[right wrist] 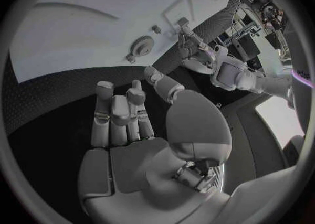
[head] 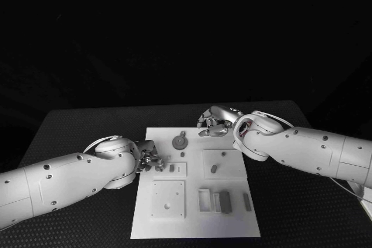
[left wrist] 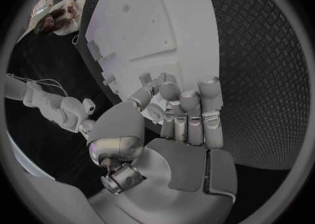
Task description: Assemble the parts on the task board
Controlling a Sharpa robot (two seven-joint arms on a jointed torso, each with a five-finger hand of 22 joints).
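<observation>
The left hand (head: 149,157), silver and many-fingered, sits at the left edge of the white rectangular task board (head: 159,224), about halfway along it. Its fingers (left wrist: 190,109) are drawn together and curled over the board's rim. In the left wrist view something small seems to sit at the fingertips, but I cannot tell whether the hand grips a part or merely rests there. Just beside its fingertips, a small grey upright peg (head: 172,167) stands in an oblong raised plate; the hand looks placed to work that spot.

The right hand (head: 213,122) hovers at the far edge of the board, near its right corner. In the right wrist view its fingers (right wrist: 110,116) stand up together over a bare palm, with the thumb apart: it holds nothing. Probably it waits there, out of the left hand's way but within reach of the nearby parts.

Closest to it lies a grey toothed gear wheel (head: 180,142), flat on the board's far half, with a small peg (head: 183,133) just beyond it. Farther in, another oblong plate carries a short grey pin (head: 213,167). Toward the near right corner, a dark grey rectangular block (head: 226,202) lies beside a pale open slot, and a slim grey bar (head: 247,201) lies close to the right edge. Most parts look unseated, so assembly seems at an early stage.
</observation>
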